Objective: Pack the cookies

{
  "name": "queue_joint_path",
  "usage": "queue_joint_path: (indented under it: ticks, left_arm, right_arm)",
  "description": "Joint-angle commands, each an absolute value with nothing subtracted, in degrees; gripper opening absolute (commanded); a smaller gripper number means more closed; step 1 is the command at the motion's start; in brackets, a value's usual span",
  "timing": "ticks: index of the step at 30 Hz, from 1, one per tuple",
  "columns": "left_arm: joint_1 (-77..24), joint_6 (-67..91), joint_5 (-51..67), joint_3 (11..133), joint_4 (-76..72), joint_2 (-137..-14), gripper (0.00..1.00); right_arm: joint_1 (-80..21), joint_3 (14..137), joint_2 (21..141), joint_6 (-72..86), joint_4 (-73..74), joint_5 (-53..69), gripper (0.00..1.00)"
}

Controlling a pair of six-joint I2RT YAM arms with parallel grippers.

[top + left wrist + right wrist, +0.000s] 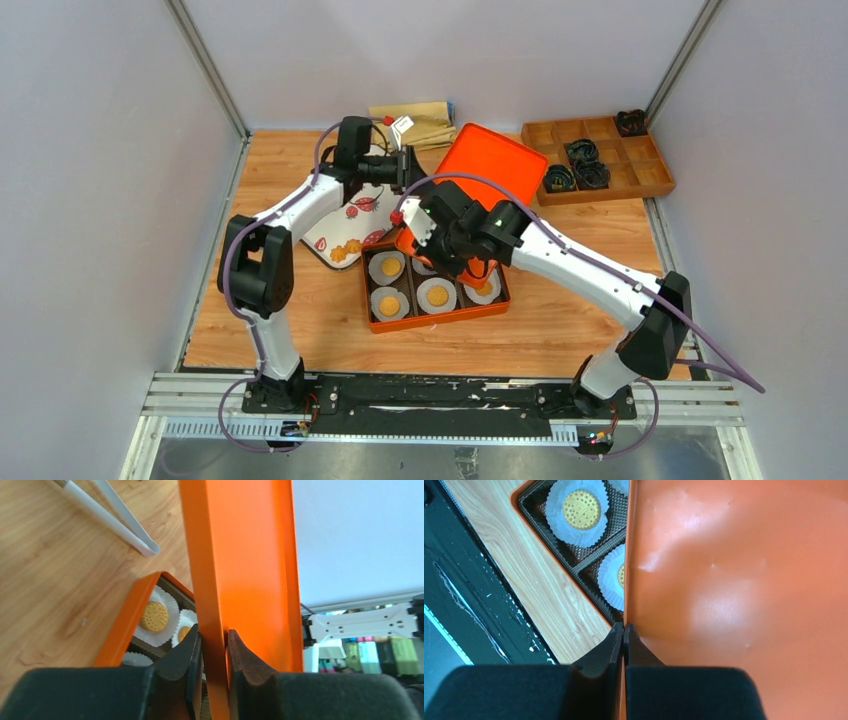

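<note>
- Several cookies [438, 295] sit inside the box [440, 322], each in its own paper cup [167, 611]. A few more just left of the box are only printed on the near end of a bag [352, 215].
- By their looks they are light, thin and dry, so probably brittle. A hard pinch would likely chip or crumble one, and a flat face gives the fingers little to catch.
- The safest hold is probably across the rim, from two opposite sides, with a gentle squeeze. Lifting a cookie by its cup would spare it altogether.
- Each cookie is a small flat round, golden-orange, with fine dots pricked over the top. None in the box looks broken.
- The lid [500, 165] stands tilted over the far side of the box, so the cups below it are partly hidden.
- The left gripper [215, 637] is clamped on the lid's thin edge, one finger on each face.
- The right gripper [624, 630] is pinched tight on another edge of the lid, above the box's compartments.
</note>
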State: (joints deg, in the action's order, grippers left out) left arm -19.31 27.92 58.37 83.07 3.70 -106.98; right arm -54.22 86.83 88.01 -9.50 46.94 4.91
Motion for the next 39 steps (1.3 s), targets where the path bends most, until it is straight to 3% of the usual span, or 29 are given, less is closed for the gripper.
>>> queue_joint_path:
  ticks: [1,4,7,9,15,18,29,39]
  left_arm:
    - [-20.35,28.99,61.8,78.63,-1.38,-101.99,0.11]
    - [-20.57,29.47,59.69,76.08,-1.55,-99.55,0.0]
    - [-20.57,27.1,56.78,77.17,5.17,-98.93,0.0]
    - [-20.57,26.9,55.28,78.16,7.94,-99.19,0.0]
    - [-20.57,28.85,50.22,78.39,9.92,-98.2,0.0]
    - [-20.48,28.31,46.51,81.8,14.2,-99.78,0.0]
    - [-20.31,29.63,40.67,104.2,29.56,-110.81,0.0]
    - [-20.04,32.51,42.21,116.95,36.14,-115.87,0.0]
  right_arm:
    - [-54.76,86.24,86.92,-11.58,44.12,0.35,0.0]
    - [-54.74,85.93,86.63,-10.99,42.97,-2.45,0.0]
    - [-54.67,85.25,85.95,-10.54,41.36,-7.87,0.04]
    - [-54.67,84.43,85.62,-10.27,40.38,-12.14,0.15]
    - [-54.76,81.5,83.9,-9.4,35.33,-22.42,0.62]
    - [-54.88,79.01,81.81,-8.86,31.68,-25.96,0.75]
    - [-61.46,69.72,75.19,-12.13,20.27,-31.84,0.8]
    - [-65.65,67.17,82.38,-16.22,13.58,-42.6,0.76]
